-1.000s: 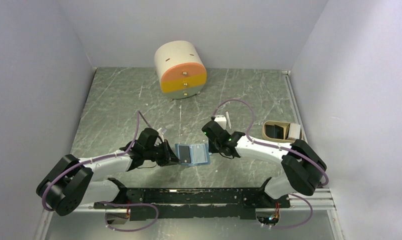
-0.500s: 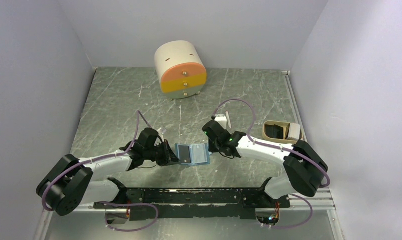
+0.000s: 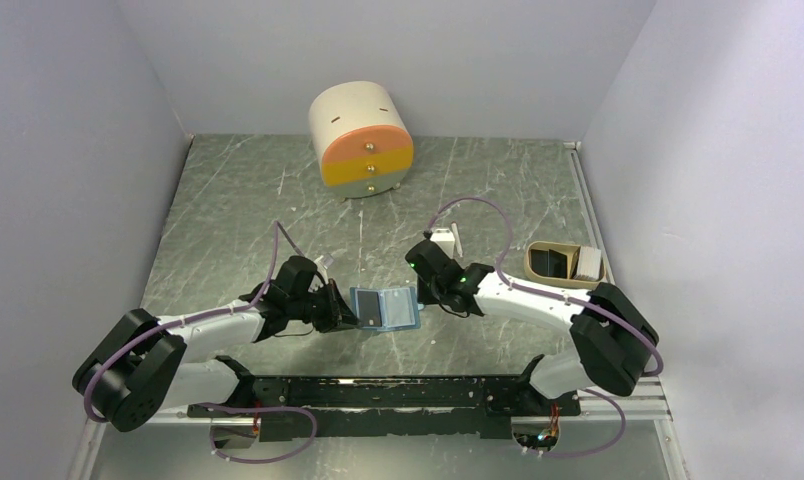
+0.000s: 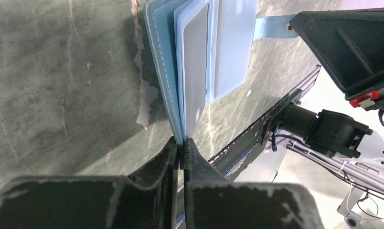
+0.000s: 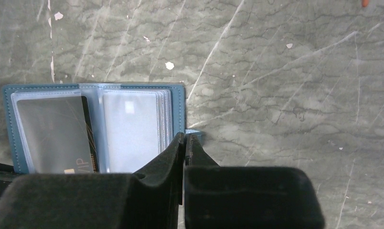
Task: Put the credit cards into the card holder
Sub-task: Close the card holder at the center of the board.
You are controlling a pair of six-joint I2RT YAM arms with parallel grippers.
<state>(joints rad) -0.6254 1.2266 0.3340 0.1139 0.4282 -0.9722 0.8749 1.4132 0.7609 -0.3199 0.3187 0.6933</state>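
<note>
Open card holder [image 3: 385,308] lies on the counter [image 3: 238,200], nearer the arms than the drawer unit [image 3: 363,140], one credit card [image 5: 51,131] sleeved. Left tool [image 4: 182,143] pinches its cover. Right tool [image 5: 184,140], closed, meets its tab (grip unclear). Hardly anything has moved in the last second, so that card seems seated.

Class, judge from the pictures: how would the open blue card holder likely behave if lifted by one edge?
The card holder would probably flop at its fold, being thin covers joined by a spine. Its clear sleeves look glossy, so likely slippery. It seems light: flat, with only one dark card visible inside.
</note>
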